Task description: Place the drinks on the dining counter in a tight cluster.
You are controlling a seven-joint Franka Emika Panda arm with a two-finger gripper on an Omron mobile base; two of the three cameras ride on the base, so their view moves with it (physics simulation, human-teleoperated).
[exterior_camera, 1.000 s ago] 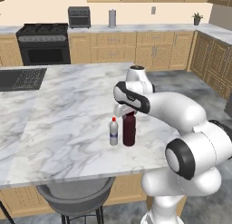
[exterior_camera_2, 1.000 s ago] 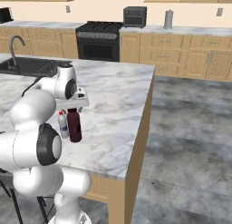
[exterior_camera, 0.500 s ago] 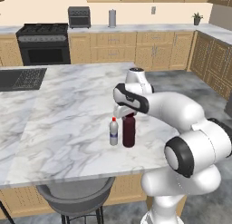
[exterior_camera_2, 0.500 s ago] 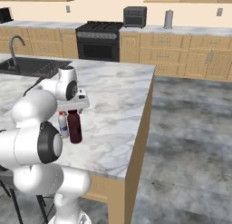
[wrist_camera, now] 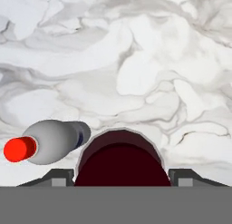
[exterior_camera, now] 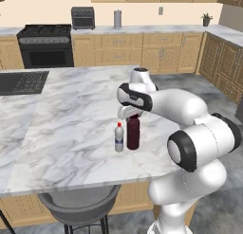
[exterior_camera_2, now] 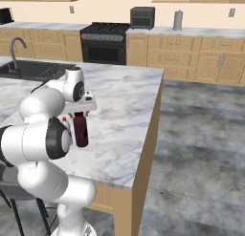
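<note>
The arm has moved slightly since a second ago: the end effector (wrist_camera: pixel 121 177) still hangs directly over the maroon bottle (exterior_camera: pixel 133 132), its two fingertips (wrist_camera: pixel 60 177) standing wide on either side of the bottle's top without visibly pressing it. That bottle stands upright on the marble tabletop (exterior_camera: pixel 71 110) near its right edge, with the small pale bottle (exterior_camera: pixel 119 138), red-capped and blue-labelled, upright just beside it on the left base view's left, seemingly almost touching.

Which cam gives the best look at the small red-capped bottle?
Left base view: the small bottle stands whole and upright beside the maroon bottle. Hand view looks down on its cap and shoulder. Right base view has it mostly hidden behind the arm.
</note>
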